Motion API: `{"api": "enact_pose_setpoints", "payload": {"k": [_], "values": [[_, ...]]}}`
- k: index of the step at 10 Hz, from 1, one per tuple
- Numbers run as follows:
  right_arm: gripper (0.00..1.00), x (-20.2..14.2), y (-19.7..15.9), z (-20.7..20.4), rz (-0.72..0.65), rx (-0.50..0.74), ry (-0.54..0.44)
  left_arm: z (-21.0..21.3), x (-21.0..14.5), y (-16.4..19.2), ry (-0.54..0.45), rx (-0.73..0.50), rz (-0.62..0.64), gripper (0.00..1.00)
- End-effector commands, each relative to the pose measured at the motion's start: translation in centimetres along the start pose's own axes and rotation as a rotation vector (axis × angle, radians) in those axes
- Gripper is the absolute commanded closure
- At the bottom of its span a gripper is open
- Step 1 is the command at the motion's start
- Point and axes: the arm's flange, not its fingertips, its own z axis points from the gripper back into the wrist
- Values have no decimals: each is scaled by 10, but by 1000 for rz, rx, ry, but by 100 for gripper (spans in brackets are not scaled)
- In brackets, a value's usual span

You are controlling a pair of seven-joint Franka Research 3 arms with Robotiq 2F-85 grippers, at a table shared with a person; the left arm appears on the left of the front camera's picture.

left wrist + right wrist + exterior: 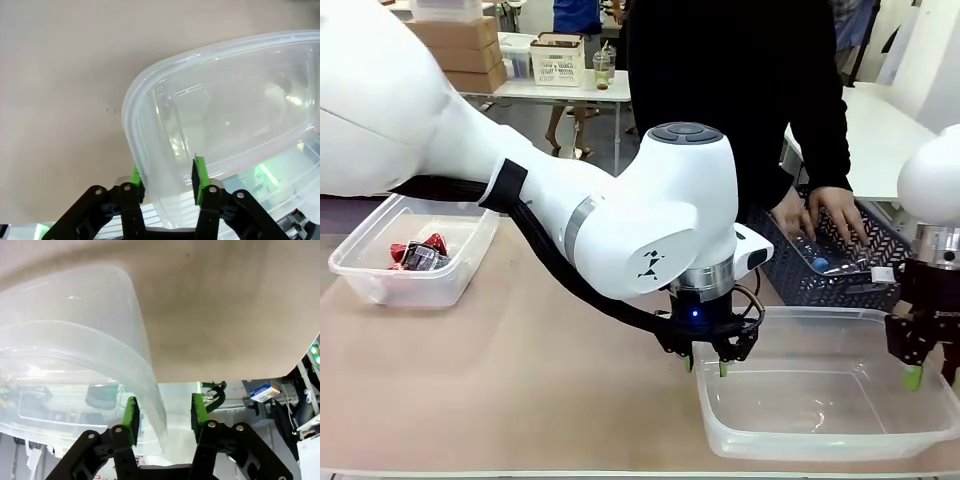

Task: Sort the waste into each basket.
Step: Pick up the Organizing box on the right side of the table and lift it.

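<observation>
A clear plastic tub (825, 395) sits empty at the near right of the tan worktop (520, 370), and both robot arms are at its rim. The left gripper (708, 362) reaches across the middle to the tub's far left corner; in the left wrist view its green pads (199, 175) straddle the rolled rim, one outside and one inside the wall, jaws spread with the wall between them and a gap showing on the inner side. The right gripper (932, 376) hangs at the tub's right edge; in the right wrist view its jaws are likewise spread either side of the curved tub wall (145, 390), not visibly pressing it. A second clear tub (415, 250) stands well apart at the far left of the worktop, holding crushed red-and-silver cans (418, 254). Behind the near tub, a dark grey slotted basket (840, 262) rests at the far right, with a clear bottle with a blue cap (832, 262) lying inside it. A person in a black top stands at the far side, both hands (835, 213) reaching down into that dark basket.
</observation>
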Motion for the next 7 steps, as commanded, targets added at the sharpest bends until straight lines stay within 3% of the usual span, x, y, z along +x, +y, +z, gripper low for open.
{"api": "enact_pose_setpoints", "payload": {"k": [1,4,7], "values": [[100,-60,-3,-80,7,32,-73,1,1,-2,-9,31,12,100],[100,-63,0,-76,21,53,-103,7,-1,1,32,15,33,100],[100,-84,3,-46,-63,35,-10,42,-15,14,27,-65,48,100]]}}
